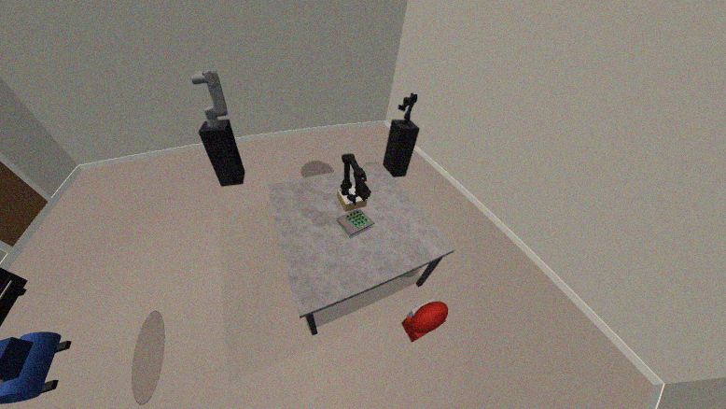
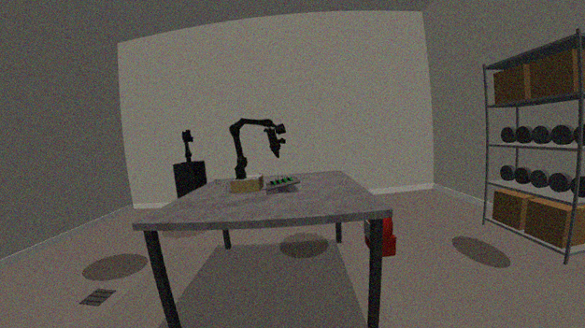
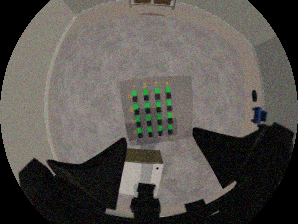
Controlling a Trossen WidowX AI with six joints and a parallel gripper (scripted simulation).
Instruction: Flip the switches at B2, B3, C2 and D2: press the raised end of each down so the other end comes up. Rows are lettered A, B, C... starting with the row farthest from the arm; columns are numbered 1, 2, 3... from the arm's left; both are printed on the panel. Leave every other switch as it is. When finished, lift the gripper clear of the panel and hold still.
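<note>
A grey panel lies on the table with four rows and four columns of green-and-black rocker switches. In the wrist view row A is at the top and column 1 at the left. Switch B2, switch B3, switch C2 and switch D2 show small and blurred; I cannot tell surely which end of each is raised. My gripper is open with nothing between its fingers. It hangs above the panel's near side, well clear of the switches.
The arm stands on a wooden block with a white top, just behind the panel. The grey table carries both. A shelf rack and a red object stand away on the floor.
</note>
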